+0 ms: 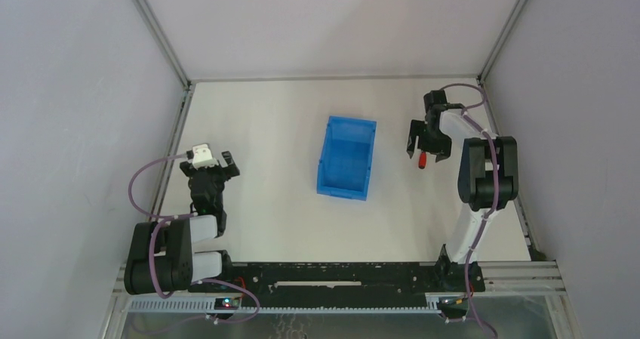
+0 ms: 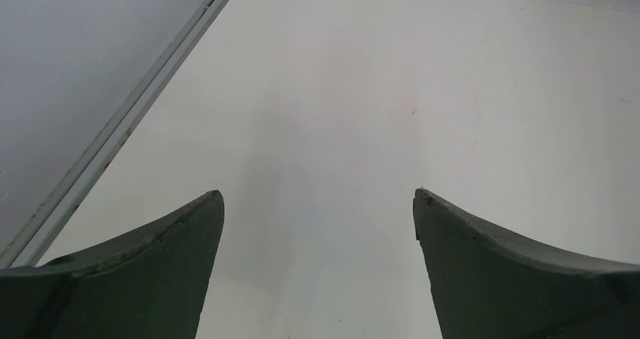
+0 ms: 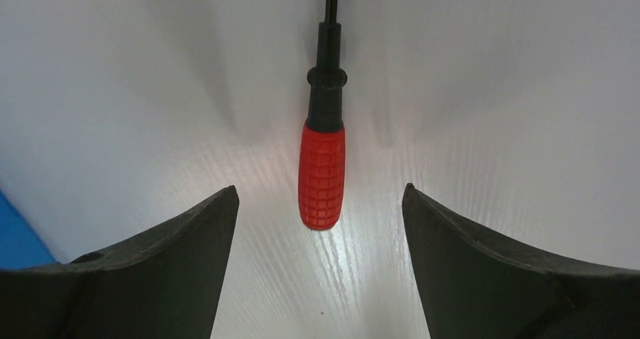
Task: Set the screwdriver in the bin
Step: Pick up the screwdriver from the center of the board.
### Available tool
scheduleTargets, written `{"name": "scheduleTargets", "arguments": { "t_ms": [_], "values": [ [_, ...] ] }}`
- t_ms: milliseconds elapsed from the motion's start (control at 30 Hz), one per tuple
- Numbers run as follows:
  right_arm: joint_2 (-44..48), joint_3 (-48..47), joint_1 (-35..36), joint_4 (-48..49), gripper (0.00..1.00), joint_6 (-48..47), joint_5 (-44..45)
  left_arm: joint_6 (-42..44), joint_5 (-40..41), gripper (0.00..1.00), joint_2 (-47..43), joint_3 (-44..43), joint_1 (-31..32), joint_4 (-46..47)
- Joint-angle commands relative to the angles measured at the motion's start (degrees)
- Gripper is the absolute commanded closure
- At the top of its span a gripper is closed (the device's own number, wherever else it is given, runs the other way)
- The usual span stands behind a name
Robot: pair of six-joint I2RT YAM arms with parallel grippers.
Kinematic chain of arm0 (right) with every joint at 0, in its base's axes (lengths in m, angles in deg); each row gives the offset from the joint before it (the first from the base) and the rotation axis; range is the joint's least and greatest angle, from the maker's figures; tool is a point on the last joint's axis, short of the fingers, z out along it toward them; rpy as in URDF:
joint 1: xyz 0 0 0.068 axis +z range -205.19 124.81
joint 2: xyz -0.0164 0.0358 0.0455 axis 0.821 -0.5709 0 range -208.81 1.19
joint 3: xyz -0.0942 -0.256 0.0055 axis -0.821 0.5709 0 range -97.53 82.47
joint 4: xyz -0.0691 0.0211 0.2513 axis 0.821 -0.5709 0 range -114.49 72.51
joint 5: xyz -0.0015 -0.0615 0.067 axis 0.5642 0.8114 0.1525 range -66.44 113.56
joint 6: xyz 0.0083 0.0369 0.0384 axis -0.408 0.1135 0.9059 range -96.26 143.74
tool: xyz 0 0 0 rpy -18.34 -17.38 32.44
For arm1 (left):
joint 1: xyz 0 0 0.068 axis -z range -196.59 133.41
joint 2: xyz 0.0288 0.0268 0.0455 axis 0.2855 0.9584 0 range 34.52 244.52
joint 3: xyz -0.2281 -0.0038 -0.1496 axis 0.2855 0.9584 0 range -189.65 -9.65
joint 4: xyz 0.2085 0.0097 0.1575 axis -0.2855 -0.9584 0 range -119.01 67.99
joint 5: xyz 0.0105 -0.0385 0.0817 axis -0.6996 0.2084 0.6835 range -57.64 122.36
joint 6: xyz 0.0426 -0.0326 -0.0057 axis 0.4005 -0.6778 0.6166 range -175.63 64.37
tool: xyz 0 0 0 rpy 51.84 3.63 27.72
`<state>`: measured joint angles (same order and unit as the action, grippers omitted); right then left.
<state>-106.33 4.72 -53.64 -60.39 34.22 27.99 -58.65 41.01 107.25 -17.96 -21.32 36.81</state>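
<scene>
The screwdriver (image 3: 322,177) lies flat on the white table, red gridded handle toward the camera and black shaft running away. In the top view its red handle (image 1: 423,158) shows just under my right gripper (image 1: 428,144), to the right of the bin. My right gripper (image 3: 320,194) hangs low over it, open, with the handle's end lying midway between the two fingertips and touching neither. The blue bin (image 1: 346,158) stands in the middle of the table with nothing in it. At the left side my left gripper (image 2: 318,195) is open over bare table.
An aluminium rail (image 2: 128,120) runs along the table's left edge beside my left gripper. Grey walls close off the left, right and back. A sliver of the bin's blue wall (image 3: 16,237) shows at the left of the right wrist view.
</scene>
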Motion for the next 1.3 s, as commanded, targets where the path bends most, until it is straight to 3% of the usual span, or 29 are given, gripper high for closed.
{"name": "scheduleTargets", "arguments": {
  "t_ms": [0,200,433,800,1033,1267],
  "values": [
    [-2.2,-2.1,-0.6,2.1,0.13,0.3,-0.1,0.8,0.3,0.00,-0.8,-2.4,0.4,1.9],
    [-4.6,-2.0,-0.7,2.3,0.25,0.3,-0.8,0.9,0.4,0.00,-0.8,-2.4,0.4,1.9],
    [-5.9,-0.6,-0.7,3.0,0.58,0.9,-0.9,0.9,0.4,0.00,-0.8,-2.4,0.4,1.9],
    [-6.8,0.2,-0.9,3.6,0.82,1.2,0.8,0.8,0.4,0.00,-0.7,-2.4,0.4,1.9],
    [-0.8,1.1,-0.2,5.4,1.00,0.4,2.0,0.9,0.3,0.00,-0.7,-2.4,0.4,1.9],
    [5.5,1.2,0.8,4.3,1.00,0.8,1.8,0.9,0.4,0.00,-0.7,-2.4,0.3,1.9]
  ]
}}
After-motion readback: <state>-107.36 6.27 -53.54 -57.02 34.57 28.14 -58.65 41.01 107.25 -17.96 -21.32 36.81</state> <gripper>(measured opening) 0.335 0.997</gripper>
